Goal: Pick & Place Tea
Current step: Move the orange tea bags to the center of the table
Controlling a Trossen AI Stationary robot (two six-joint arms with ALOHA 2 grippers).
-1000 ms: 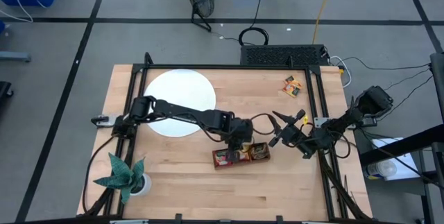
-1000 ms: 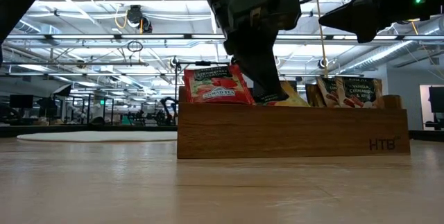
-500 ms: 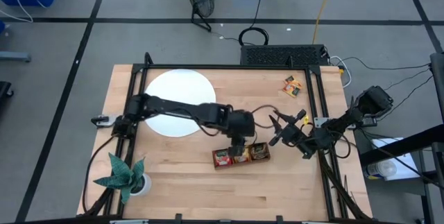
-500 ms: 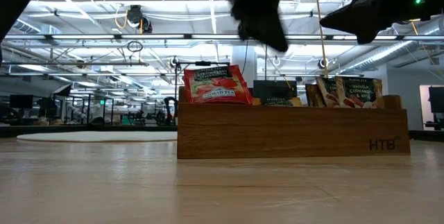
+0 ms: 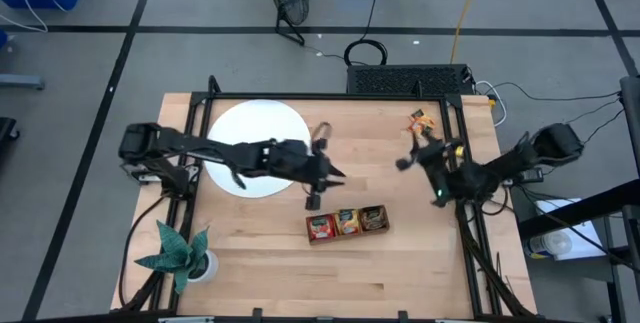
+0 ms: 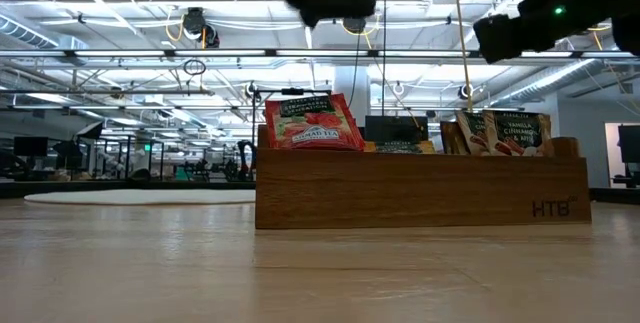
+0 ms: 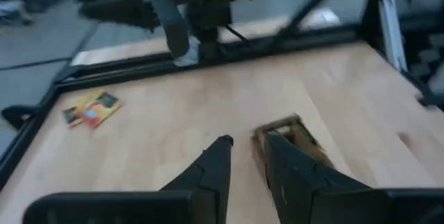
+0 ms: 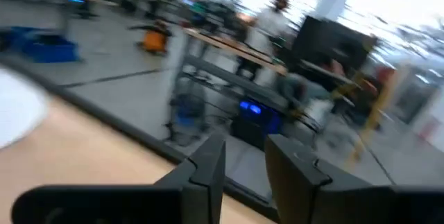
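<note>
Left pincer (image 5: 322, 177): hangs raised above the desk (image 5: 250, 263), near its middle, at 11 o'clock of the wooden tray (image 5: 348, 235) and just off the 4 o'clock edge of the white disc (image 5: 258, 143). Shows a narrow gap between its fingers (image 7: 215, 172) in the left wrist view; grips nothing.

Right pincer (image 5: 408, 160): hovers at 7 o'clock of the loose tea sachets (image 5: 420, 122), close to them, not touching. Stands narrowly parted in the right wrist view, fingers (image 8: 208, 163) apart, nothing between.

Loose tea sachets: lie flat on the desk toward its 1 o'clock corner, orange-yellow and red wrappers partly overlapping. Show also in the left wrist view (image 7: 91, 108), beyond the tray (image 7: 288, 130).

Wooden tray: sits a little to 4 o'clock of the desk's middle. Holds tea in all three compartments: red sachet (image 5: 321, 227) in the 9 o'clock compartment, yellow sachets (image 5: 348, 223) in the middle one, brown-red sachets (image 5: 374, 219) in the 3 o'clock one. From the low view: red sachet (image 6: 312, 123) stands tall and leans slightly, middle ones (image 6: 400, 146) barely clear the wall, the others (image 6: 515, 131) stand upright.

White disc: lies at 10 o'clock of the desk. Paper plant (image 5: 180, 253): stands at 8 o'clock.
</note>
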